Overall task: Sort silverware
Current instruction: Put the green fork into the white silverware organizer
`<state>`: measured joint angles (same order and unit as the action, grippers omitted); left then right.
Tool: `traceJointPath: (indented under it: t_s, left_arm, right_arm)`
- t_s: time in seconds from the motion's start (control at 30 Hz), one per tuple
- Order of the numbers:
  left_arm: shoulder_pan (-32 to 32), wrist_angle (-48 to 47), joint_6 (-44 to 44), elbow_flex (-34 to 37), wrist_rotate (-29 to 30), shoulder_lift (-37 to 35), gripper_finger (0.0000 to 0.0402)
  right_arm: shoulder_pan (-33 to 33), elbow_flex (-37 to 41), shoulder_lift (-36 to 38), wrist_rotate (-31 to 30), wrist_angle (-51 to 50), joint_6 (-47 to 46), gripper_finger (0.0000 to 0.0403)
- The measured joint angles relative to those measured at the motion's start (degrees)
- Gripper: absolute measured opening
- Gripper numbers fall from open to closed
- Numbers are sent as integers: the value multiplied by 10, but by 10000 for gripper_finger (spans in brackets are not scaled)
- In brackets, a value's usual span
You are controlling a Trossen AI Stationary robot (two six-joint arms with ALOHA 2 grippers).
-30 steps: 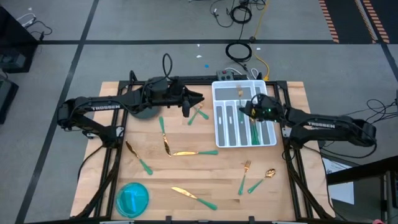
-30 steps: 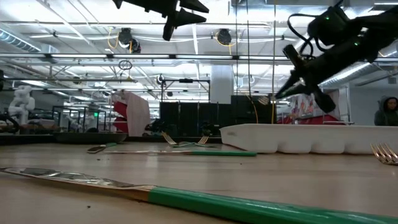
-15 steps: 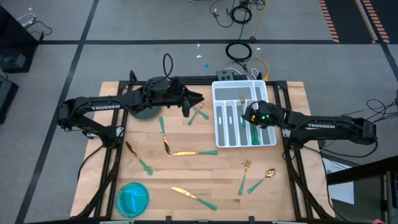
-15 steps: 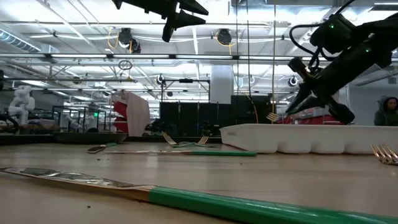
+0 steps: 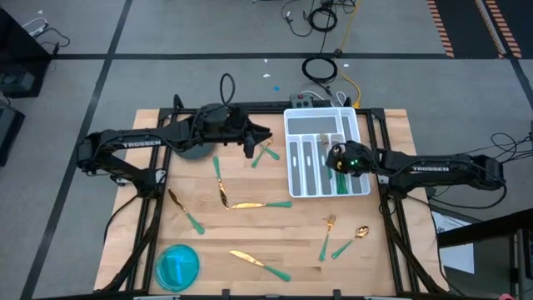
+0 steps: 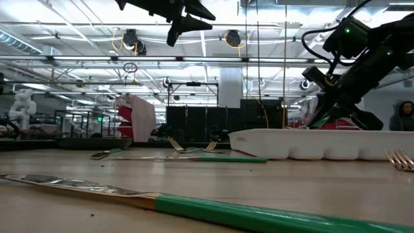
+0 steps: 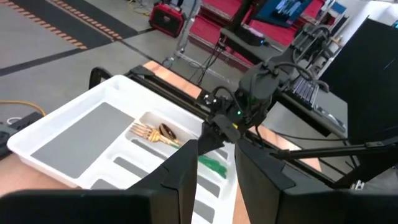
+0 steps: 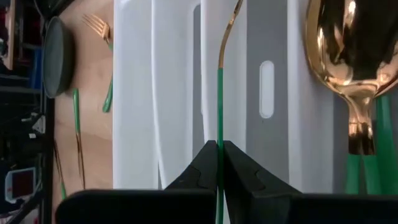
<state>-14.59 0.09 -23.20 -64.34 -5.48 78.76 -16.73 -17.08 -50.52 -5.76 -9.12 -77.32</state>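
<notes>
In the upper right of the high view you have the white slotted plastic tray, and the right gripper sits over its right-hand slots, closed on a green-handled, gold-headed piece of silverware. The left gripper hangs above the table in the upper middle, well apart from the tray, with two loose green-handled forks just beside it; more gold-and-green pieces lie scattered over the pale wooden table, and a round blue plastic dish sits at the lower left. In the low view the right gripper dips behind the tray's white wall at the right, while the left gripper hangs high at the top. In the left wrist view its two dark fingers stand partly apart with nothing between them, and a spoon head lies in a tray slot. In the right wrist view the fingers pinch the thin green handle directly over a tray slot, beside a large gold spoon.
</notes>
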Motion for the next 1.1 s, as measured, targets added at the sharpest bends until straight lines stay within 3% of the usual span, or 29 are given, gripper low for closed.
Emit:
traceJointPath:
  t_s: [0.8,1.1]
  left_arm:
    - [0,-5,0,0,0,0,113]
    - [1,-12,-4,0,0,0,113]
  right_arm:
    - [0,0,-107,72,42,15,1]
    - [0,-1,-119,74,38,19,48]
